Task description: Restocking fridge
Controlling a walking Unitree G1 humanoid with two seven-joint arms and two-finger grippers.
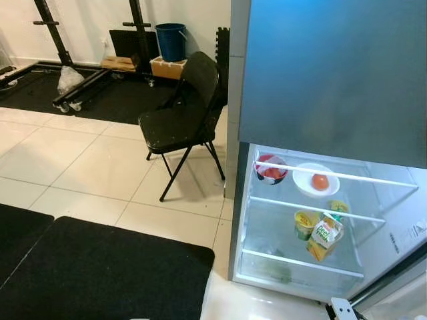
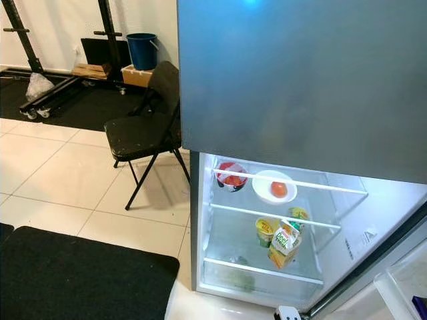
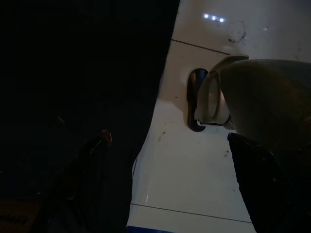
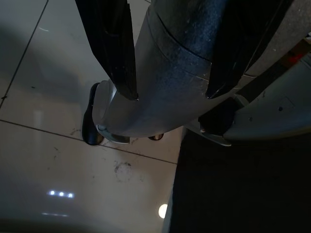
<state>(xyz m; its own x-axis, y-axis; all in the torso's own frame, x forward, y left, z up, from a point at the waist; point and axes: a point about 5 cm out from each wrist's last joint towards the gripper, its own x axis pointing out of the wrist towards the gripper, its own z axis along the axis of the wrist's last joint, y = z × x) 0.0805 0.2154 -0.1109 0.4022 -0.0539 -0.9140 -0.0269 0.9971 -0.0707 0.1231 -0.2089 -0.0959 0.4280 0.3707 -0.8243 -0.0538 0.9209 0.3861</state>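
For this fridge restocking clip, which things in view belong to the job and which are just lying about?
Part of the job:
open fridge
bowl of red food, top shelf
white plate with a tomato, top shelf
yellow cup and juice carton, shelf below

Just lying about:
black folding chair
black floor mat
blue bucket
weight rack

Both arms hang idle.

Open fridge point(image 1: 267, 220) at right — bowl point(image 1: 271, 169) beside plate point(image 1: 315, 181) inside; chair point(image 1: 183, 113) left.
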